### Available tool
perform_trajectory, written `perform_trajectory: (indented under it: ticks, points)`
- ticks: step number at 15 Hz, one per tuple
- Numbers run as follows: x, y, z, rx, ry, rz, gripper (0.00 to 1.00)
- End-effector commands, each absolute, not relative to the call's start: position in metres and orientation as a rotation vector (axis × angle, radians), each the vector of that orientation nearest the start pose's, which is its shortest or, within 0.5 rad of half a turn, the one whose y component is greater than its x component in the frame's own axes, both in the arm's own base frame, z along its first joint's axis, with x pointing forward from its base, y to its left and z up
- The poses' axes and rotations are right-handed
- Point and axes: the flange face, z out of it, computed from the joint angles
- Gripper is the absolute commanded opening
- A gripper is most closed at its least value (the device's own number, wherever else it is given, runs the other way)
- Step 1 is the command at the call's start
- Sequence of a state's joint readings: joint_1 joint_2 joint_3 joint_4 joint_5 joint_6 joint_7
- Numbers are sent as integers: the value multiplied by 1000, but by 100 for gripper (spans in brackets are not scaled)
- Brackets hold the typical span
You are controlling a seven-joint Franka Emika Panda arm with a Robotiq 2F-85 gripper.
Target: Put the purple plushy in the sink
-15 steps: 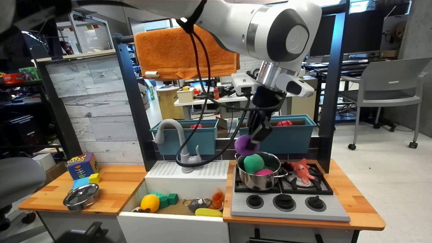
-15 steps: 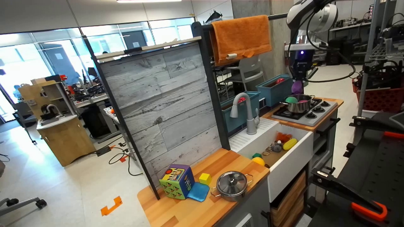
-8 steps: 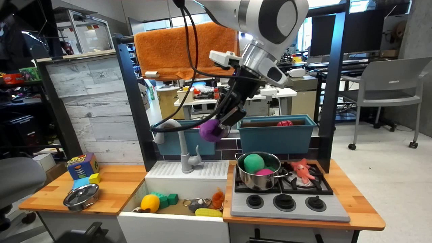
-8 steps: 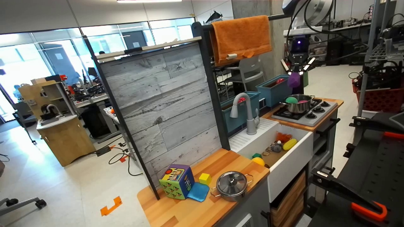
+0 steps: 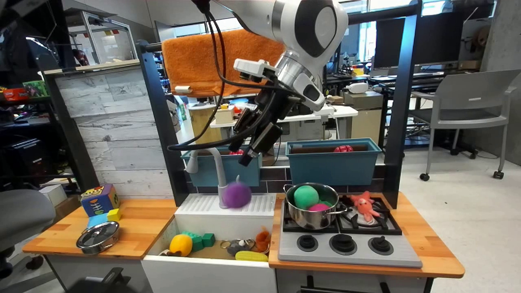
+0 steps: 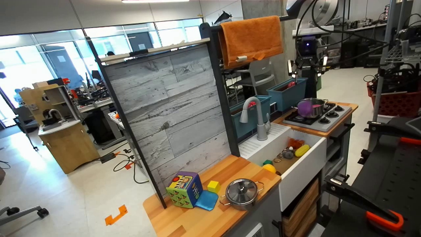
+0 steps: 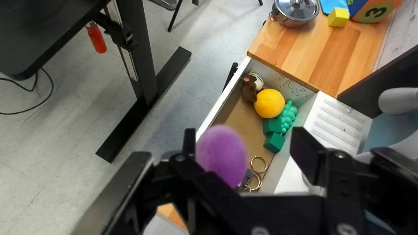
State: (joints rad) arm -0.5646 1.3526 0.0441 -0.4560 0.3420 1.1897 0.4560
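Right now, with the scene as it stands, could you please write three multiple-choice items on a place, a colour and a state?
1. Where is the plushy? A) On the counter; B) In the air below the pincer; C) In a bin.
2. What colour is the towel? A) Orange; B) Blue; C) White.
3. How is the pincer? A) Shut on the plushy; B) Shut, holding nothing; C) Open.

1 B: an exterior view shows a gap between plushy and pincer.
2 A: both exterior views show it.
3 C: its fingertips stand apart in the wrist view.
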Motion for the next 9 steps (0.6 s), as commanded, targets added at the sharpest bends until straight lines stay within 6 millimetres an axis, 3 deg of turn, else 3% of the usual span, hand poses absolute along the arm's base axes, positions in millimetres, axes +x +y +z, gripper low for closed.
perform_trajectory:
  ticks: [1,7,9]
  points:
    - [649,-345,193,-2326,1181,768,100]
    - [655,-352,198,-2333,1188,678,100]
    - [653,-349,190,-2338,1196,713,100]
